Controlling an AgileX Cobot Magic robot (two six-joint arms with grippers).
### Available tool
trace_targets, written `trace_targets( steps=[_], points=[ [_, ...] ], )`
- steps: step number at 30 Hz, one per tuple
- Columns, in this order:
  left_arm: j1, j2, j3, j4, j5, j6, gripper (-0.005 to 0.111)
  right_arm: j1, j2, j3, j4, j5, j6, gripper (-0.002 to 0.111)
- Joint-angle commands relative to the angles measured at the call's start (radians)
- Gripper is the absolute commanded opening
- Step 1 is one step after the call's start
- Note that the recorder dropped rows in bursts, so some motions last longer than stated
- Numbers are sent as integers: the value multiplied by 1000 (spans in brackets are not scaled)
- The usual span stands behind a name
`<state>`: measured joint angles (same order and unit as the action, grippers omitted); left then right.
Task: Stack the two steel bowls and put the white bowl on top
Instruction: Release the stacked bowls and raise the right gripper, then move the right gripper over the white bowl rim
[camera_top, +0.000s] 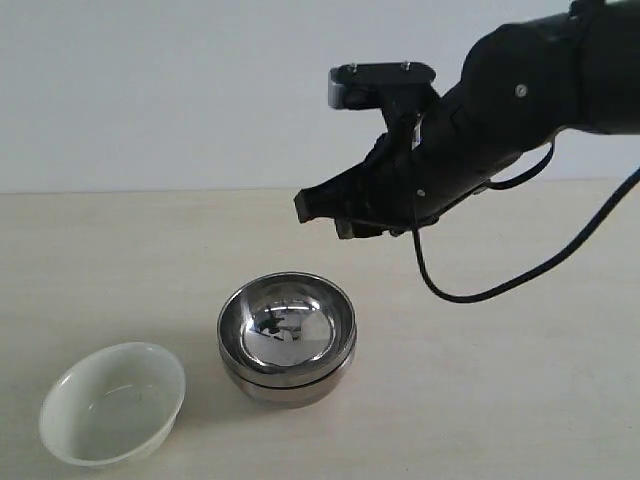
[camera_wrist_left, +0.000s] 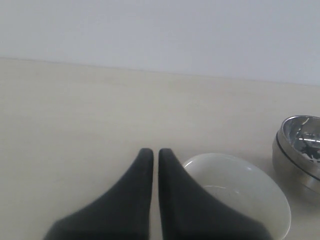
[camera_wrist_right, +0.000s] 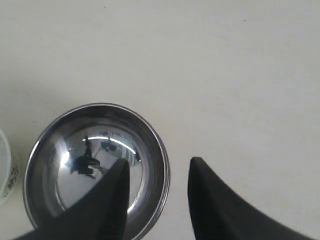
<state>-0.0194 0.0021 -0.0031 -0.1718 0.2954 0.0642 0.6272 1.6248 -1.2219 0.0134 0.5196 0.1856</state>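
Observation:
The two steel bowls (camera_top: 287, 335) sit nested one inside the other on the table, the upper one's mirror inside facing up (camera_wrist_right: 95, 170). To their left and nearer the front stands the white bowl (camera_top: 112, 403), empty and upright. My right gripper (camera_top: 320, 210) hangs open in the air above and behind the stack, holding nothing; in the right wrist view (camera_wrist_right: 159, 167) its two fingers straddle the stack's rim from above. My left gripper (camera_wrist_left: 151, 152) is shut and empty, up in the air near the white bowl (camera_wrist_left: 245, 192). The left arm is out of the exterior view.
The pale wooden table (camera_top: 520, 380) meets a plain white wall at the back. A black cable (camera_top: 470, 295) loops down from the right arm over the table to the right of the stack.

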Motion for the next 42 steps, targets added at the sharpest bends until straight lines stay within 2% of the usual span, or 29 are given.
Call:
trace_targets(
  steps=[1,10,21,42],
  points=[
    [3,-2,3,5,-2,-10,4,23,-54,2,-5,40,-67,34],
    [3,-2,3,5,-2,-10,4,192,-42,2,-13,-46,-114,34],
    [3,-2,3,5,-2,-10,4,302,63,-125,-13,-23,-119,34],
    [3,-2,3,5,-2,-10,4,362,505,-594,-30,199,-247,34]
  ],
)
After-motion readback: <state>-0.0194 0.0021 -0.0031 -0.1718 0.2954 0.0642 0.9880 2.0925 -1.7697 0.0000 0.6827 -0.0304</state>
